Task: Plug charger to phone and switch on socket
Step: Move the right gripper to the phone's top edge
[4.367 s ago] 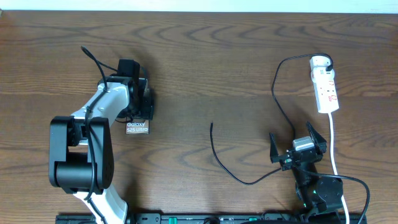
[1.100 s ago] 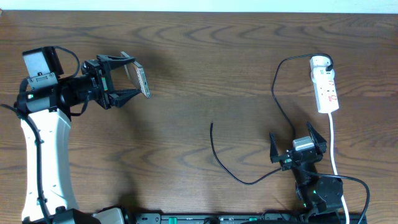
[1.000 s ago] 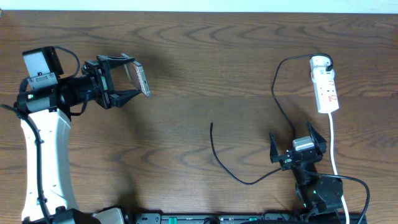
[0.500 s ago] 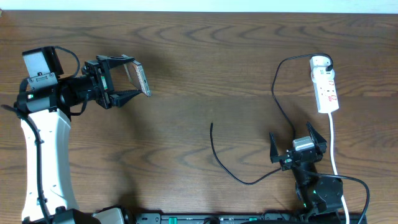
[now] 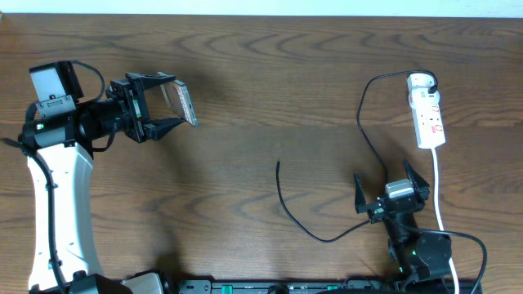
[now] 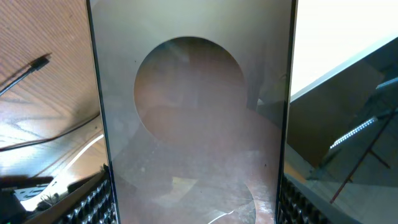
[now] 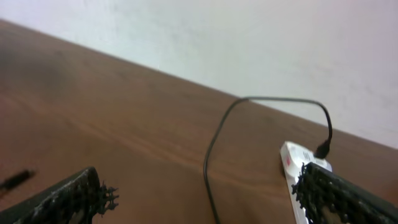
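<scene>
My left gripper [image 5: 167, 104] is shut on the phone [image 5: 184, 104] and holds it up on edge above the table at the left. In the left wrist view the phone's glossy brownish face [image 6: 193, 118] fills the frame between my ridged fingers [image 6: 93, 202]. The charger cable [image 5: 359, 122] runs from the adapter on the socket strip [image 5: 428, 114] down in a long curve to its free plug tip [image 5: 279, 164] lying mid-table. My right gripper [image 5: 391, 189] is open and empty at the front right, beside the cable. The right wrist view shows the cable [image 7: 214, 146] and strip [image 7: 297, 167].
The strip's thick white cord [image 5: 437, 184] runs down past my right gripper to the front edge. The plug tip also shows in the left wrist view [image 6: 37, 63], lying on the wood.
Since 4.4 s ago my left gripper has lifted the phone off the table and swung it up. In the last second only my right gripper has moved.
</scene>
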Tool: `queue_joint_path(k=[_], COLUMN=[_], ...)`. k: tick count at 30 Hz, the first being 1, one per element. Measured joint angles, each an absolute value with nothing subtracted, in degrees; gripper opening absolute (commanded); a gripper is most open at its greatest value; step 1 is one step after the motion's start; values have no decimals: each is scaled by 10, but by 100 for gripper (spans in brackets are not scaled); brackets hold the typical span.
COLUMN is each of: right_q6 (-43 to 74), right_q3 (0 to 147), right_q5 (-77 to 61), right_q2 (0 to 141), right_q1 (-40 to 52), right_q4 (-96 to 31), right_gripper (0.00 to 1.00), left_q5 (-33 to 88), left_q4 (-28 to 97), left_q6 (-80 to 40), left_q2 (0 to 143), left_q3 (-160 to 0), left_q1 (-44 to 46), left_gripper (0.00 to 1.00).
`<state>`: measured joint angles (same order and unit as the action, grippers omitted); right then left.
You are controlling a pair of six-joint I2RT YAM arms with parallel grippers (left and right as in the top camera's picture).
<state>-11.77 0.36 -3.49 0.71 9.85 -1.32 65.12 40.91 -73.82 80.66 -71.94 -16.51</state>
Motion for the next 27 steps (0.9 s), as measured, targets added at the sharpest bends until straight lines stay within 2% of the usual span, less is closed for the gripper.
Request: queue_joint_path(k=[5,9,12,16,21,24,27], right_q6=[-22,41,66,79,90,94,119], right_q3=[8,53,139,301,500,571,597], right_q5=[-52,-70,-93,-155,-316,-458,-605], right_q2=[7,37,112,293,548,694,822], right_q1=[98,98,99,98,97,99,111], right_q4=[54,25,-9,-71,-176,-160,-59], right_gripper=[99,99,99,99,99,99,99], left_q5=[639,606,566,510,433,390,339], left_q4=[410,429,439,442,464,482,497], left_q6=[-733,-730,-729,-725,-722,-722,-722], left_q2=[807,807,807,806,805,805,805], left_q3=[-719,-719,-719,-719,-719,-719,-720], left_q1=[-165,-163,-152,-125,-91,-74,-56], left_gripper=[7,7,7,7,7,7,7])
